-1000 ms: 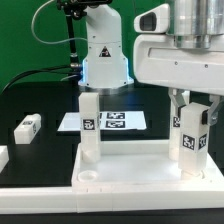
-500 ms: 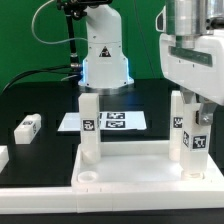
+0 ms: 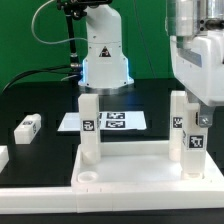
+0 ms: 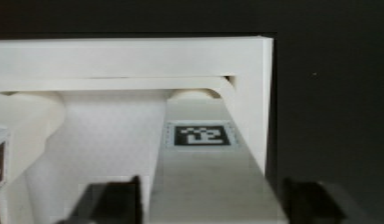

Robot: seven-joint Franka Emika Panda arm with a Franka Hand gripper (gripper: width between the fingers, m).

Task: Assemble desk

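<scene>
Wrist view looks along a white square leg post [image 4: 210, 175] with a small black-and-white tag [image 4: 203, 136] on its facing side. The dark fingers [image 4: 118, 205] are apart on either side of it, and opening (the post being let go, by the look of it). Exterior view puts this leg post [image 3: 185, 150] upright at the right of the frame, in the near corner of the rimmed white tabletop panel [image 3: 130, 160] that fills the lower part. A second post [image 3: 89, 130] stands at a far corner, left of centre, and the round socket [image 3: 88, 177] below it is bare. The posts look stiff, light and smooth, so likely slippery. They are best pinched squarely on two opposite flat faces near the upper end, since an off-centre squeeze could tip one in its seat.
</scene>
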